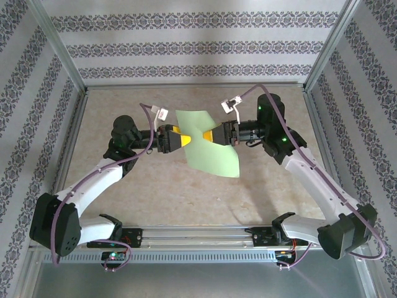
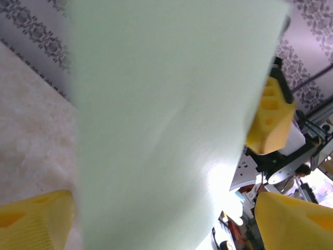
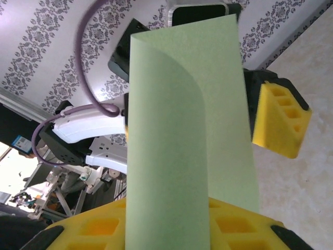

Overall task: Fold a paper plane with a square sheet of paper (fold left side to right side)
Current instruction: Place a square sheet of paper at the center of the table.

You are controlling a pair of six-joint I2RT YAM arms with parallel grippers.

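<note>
One sheet [image 1: 212, 159], long axis far-to-near

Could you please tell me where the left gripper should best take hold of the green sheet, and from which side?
Take the square sheet of paper at the middle of its left edge, coming in from the left. It curls in the air, pinched at its right side by the right gripper, so an opposite hold should steady it. The left gripper stands open astride that edge.
</note>
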